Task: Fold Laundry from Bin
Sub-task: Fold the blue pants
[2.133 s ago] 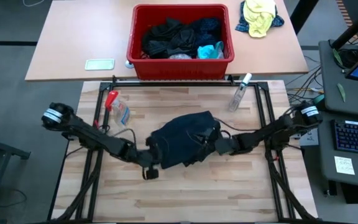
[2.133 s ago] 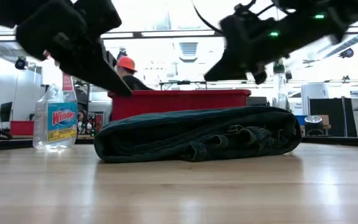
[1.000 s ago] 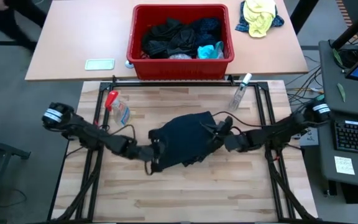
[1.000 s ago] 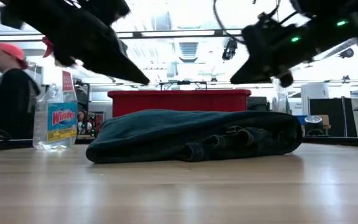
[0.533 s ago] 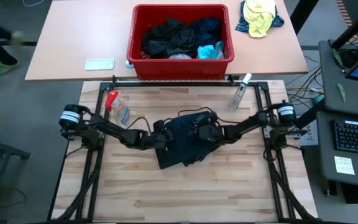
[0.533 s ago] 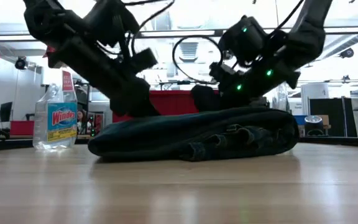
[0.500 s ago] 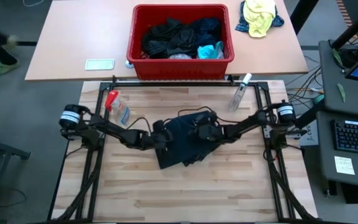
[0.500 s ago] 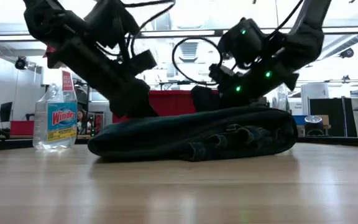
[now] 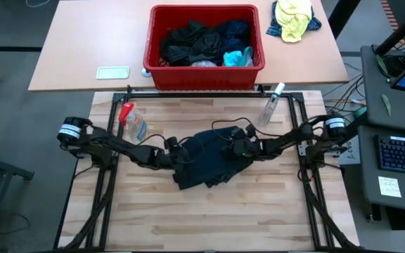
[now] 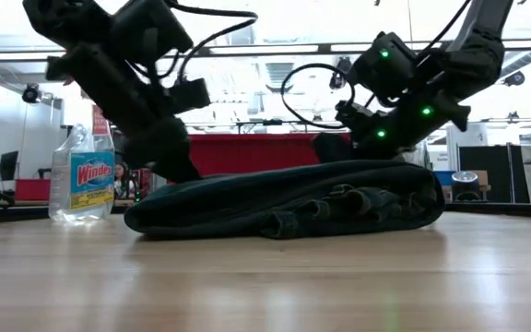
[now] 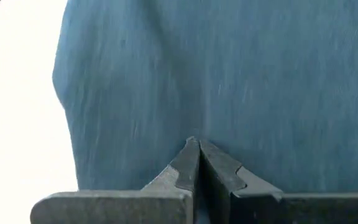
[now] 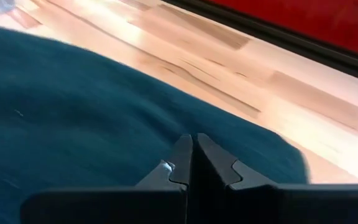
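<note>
OK, high view: we see one dark garment (image 9: 209,165) folded in a lump mid-table on the wooden table (image 9: 153,218). The left gripper (image 9: 176,156) sits at its left edge, the right gripper (image 9: 232,147) at its upper right edge, both low on the cloth. The red bin (image 9: 205,74) stands on the tan table (image 9: 76,56) behind, with more laundry (image 9: 202,42) piled in it. A spray bottle (image 9: 133,123) lies near the left arm, a second bottle (image 9: 270,105) near the right.

Low view: we see the garment flat on the wood, folds bunched toward one end. Both grippers press down onto its top. The spray bottle reads Windex.

Left wrist view: fingers (image 11: 182,168) closed tip to tip, resting on blue-grey cloth; nothing pinched that we can see.

Right wrist view: fingers (image 12: 182,158) also closed together, tips on the cloth near its edge, bare wood and the bin's red wall beyond.
</note>
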Controlling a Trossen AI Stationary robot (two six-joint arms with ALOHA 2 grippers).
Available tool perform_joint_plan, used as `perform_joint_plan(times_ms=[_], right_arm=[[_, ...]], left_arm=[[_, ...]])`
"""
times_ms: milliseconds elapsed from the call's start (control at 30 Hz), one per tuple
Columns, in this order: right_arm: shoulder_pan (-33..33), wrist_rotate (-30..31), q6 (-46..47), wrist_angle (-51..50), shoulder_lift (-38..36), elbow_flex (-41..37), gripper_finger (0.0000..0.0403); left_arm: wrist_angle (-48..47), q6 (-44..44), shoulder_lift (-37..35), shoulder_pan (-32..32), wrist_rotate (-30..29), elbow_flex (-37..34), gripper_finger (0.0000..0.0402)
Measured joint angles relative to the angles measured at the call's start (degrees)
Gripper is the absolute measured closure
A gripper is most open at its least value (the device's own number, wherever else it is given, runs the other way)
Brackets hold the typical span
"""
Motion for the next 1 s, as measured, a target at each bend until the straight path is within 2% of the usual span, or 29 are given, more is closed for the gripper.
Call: perform_joint_plan(times_ms=[167,300,400,500,633,800,867,1000], right_arm=[[0.39,0.50,0.33,-2.16,-5.22,-3.17,0.0391],[2.27,0.40,-1.13,-3.64,-12.15,-4.07,0.0391],[4.03,-0.97,-0.19,-10.39,-19.03,-3.95,0.0391],[4.93,-5.17,5.26,-21.81,-25.91,-2.88,0.0391],[5.03,-11.73,12.60,-35.39,-32.52,-1.77,0.0390],[5.03,-16.74,14.97,-41.28,-37.32,-1.79,0.0390],[5.33,-18.92,12.71,-41.02,-38.66,-1.79,0.0390],[8.92,-27.89,4.41,-38.49,-39.01,-1.70,0.0390]], left_arm=[[-8.03,-0.62,-5.40,-0.56,0.54,-0.31,0.0401],[-11.75,-0.52,-11.58,-1.55,0.43,-0.31,0.0401],[-12.56,-1.82,-15.98,-3.14,0.24,-0.28,0.0401],[-10.51,-2.97,-18.09,-5.48,1.49,-0.28,0.0401],[-5.25,-3.41,-16.84,-9.08,1.47,-0.28,0.0401],[7.98,-0.43,-11.06,-11.94,1.23,-0.28,0.0401],[14.04,2.34,-8.13,-12.63,1.08,-0.27,0.0401],[18.55,5.91,-3.69,-13.36,1.06,-0.21,0.0401]])
